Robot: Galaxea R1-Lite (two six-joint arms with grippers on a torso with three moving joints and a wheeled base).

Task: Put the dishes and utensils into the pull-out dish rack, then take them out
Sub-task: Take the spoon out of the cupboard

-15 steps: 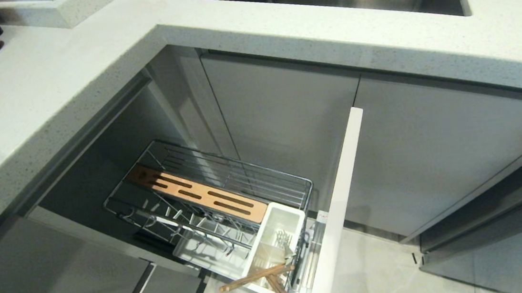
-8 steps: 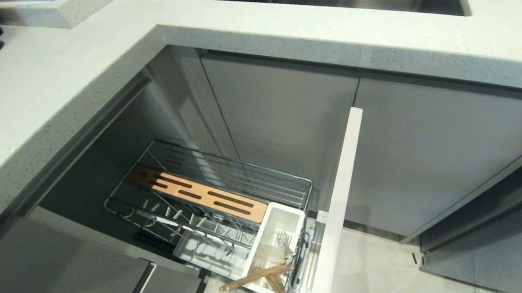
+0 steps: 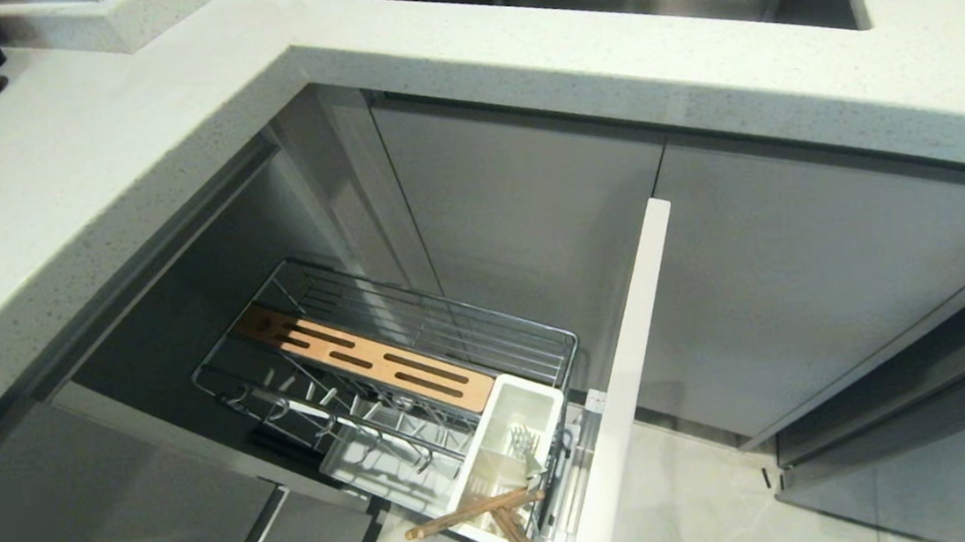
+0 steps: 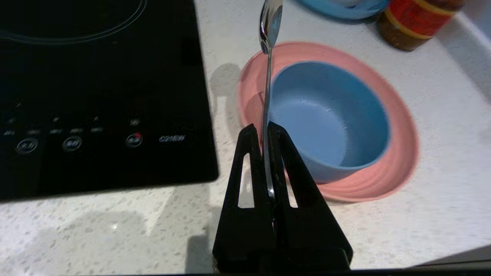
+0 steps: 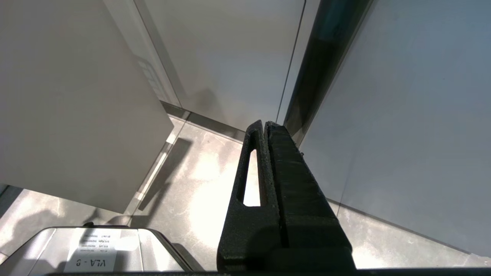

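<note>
The left gripper [image 4: 264, 130] is closed on the handle of the spoon [image 4: 267, 76], gripping it low down so that the long shaft runs straight out past the fingertips and the polished head sticks out at the far end. The spoon's long axis lines up with the gripper's own reach, so whichever way the wrist points, the head leads. Below it on the bench [image 4: 115, 230] sits the blue bowl [image 4: 330, 122], nested on the pink plate [image 4: 399, 153], with the black cooktop [image 4: 96, 96] just beside them and a brown jar [image 4: 414, 23] farther off.

The relation that matters is sideways and downward: the pull-out dish rack [image 3: 452, 327] lies well apart from the spoon, low in the opened cabinet, and its white cutlery cup [image 3: 513, 445] already holds the chopsticks [image 3: 470, 513], which lean out over its near rim. Judging by that, the spoon must come over head-first or handle-first into the same cup.

Only the left wrist view shows the spoon and the dishes; the head view shows the rack but no arm, with just a sliver of pink at its edge, probably the plate. The right gripper [image 5: 266, 126] hangs closed and empty by the cabinet fronts above the floor, nearer the rack but idle.
</note>
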